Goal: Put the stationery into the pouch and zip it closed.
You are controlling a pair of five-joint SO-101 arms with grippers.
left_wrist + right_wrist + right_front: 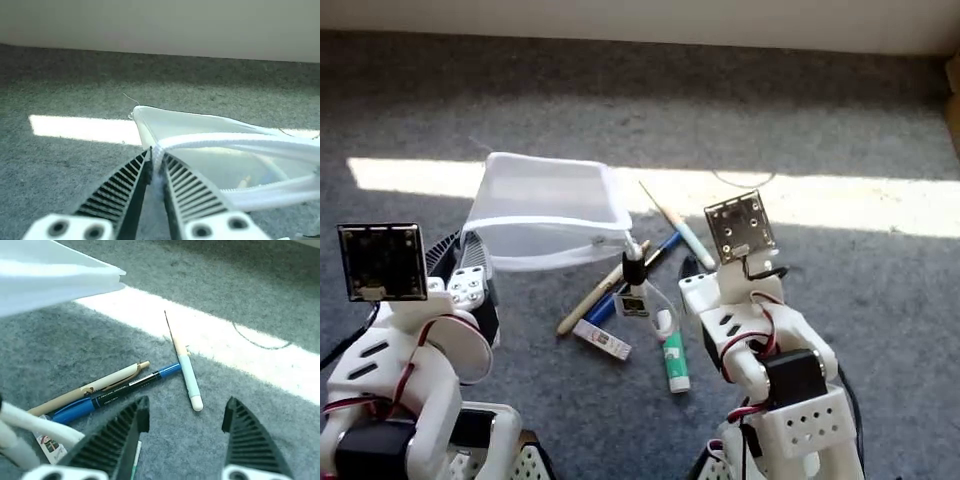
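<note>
**The pouch could slip and the pens could roll away**

The left gripper [156, 172] is squeezed tight on one corner of the white see-through mesh pouch [210, 135], right at the end of its zip edge. The pouch is lifted off the grey fuzzy carpet [60, 165], and its mouth looks open toward the pens. That hold is very small. If the arm tugs or tips, the thin cloth may slide out. Then the pouch may flop down and shut its mouth.

The right gripper [186, 410] is part open and holds nothing. It hangs just over the thin pale-blue pen with a white cap [187, 371]. This pen is skinny and round. It may roll away or pop out if the fingers close a bit to one side.

Near it lie a long blue pen [120, 389] and a tan pen [95, 386], side by side and touching. A grab there may catch both, or push one away. A green and white tube [674, 362] lies closer to the arms. The pouch looks empty, so most of the job is not yet done.
</note>
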